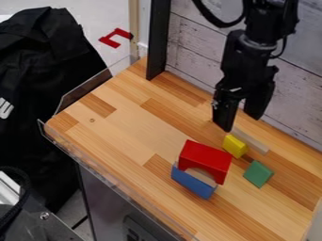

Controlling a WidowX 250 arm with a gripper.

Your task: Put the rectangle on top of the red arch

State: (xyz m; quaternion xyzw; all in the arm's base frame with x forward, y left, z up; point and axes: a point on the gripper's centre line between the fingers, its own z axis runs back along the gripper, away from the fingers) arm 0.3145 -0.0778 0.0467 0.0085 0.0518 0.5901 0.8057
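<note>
Jaws wide apart nr tan rect blk [253, 141], w/ yellow blk [234, 146] btwn it & red arch [206, 157]

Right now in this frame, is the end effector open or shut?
Open: the end effector has its two fingers apart, with an empty gap between them.

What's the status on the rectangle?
Gripper open, empty. Wood rectangle on table, not on arch. Yellow block close beside it, may crowd the grasp.

Open tabletop [123, 134] stretches left of the red arch [206, 157]; a yellow block [234, 146] and green block [258, 173] obstruct its right.
</note>
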